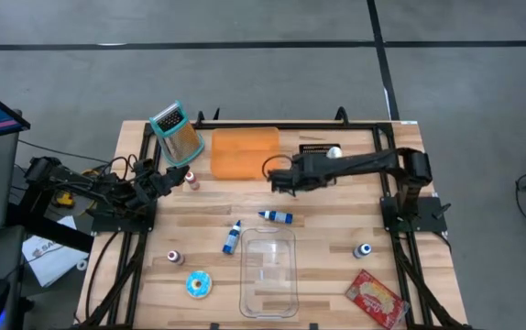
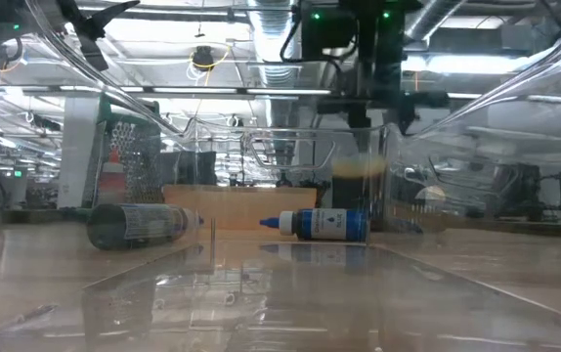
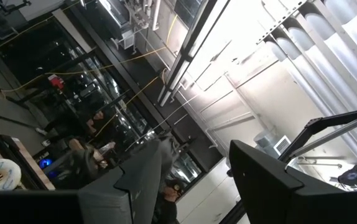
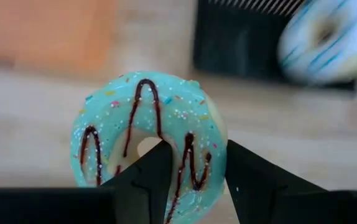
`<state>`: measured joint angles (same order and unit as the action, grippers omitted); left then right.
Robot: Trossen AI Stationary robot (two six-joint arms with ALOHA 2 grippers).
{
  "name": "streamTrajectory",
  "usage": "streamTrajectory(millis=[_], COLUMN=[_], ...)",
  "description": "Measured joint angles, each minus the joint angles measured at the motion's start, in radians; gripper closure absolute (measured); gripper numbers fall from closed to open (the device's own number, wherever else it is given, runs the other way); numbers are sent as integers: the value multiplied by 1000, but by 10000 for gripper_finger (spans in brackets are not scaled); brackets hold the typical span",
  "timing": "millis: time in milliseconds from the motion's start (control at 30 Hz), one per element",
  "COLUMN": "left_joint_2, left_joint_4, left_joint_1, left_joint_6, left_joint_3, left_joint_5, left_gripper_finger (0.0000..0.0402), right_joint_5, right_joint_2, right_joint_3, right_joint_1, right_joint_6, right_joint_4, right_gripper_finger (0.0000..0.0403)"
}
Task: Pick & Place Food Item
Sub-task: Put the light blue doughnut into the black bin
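The right claw (image 4: 194, 180) is closed on a teal donut (image 4: 147, 140) with chocolate drizzle; the donut is pinched at its lower rim between the two dark fingers (image 4: 144, 180) and is held clear of the counter (image 1: 327, 238). From above, this claw (image 1: 279, 180) is seen just beside the right edge of the orange board (image 1: 243, 151), with the arm stretched in from the counter's right side.

Right of the board, a white donut with blue stripes (image 4: 324, 40) lies on a dark mat (image 1: 313, 147). Below the board on the counter, two small blue bottles (image 1: 277, 216) lie on their sides, and a clear bin (image 1: 268, 272) is set nearer the front edge. A grater (image 1: 175, 133) leans just left of the board.

The left claw (image 1: 167, 179) is parked left of the board, at the counter's left edge, tilted upward; its fingers (image 3: 135, 186) stand apart, with nothing seen between them.
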<state>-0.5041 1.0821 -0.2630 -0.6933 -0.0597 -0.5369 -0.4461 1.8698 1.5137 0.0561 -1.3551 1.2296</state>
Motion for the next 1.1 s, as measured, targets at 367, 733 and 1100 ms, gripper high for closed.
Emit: streamTrajectory(millis=[367, 733, 1100], left_joint_2=[0, 0, 0], left_joint_4=[0, 0, 0], left_joint_1=[0, 0, 0], left_joint_6=[13, 54, 55], left_joint_3=[0, 0, 0], left_joint_5=[12, 11, 11], left_gripper_finger=[215, 215, 215], right_joint_5=[-55, -28, 17], right_joint_2=[0, 0, 0], right_joint_3=[49, 10, -30], right_joint_1=[237, 426, 428], right_joint_6=[264, 469, 518], right_joint_4=[178, 149, 117], right_gripper_finger=[268, 264, 261])
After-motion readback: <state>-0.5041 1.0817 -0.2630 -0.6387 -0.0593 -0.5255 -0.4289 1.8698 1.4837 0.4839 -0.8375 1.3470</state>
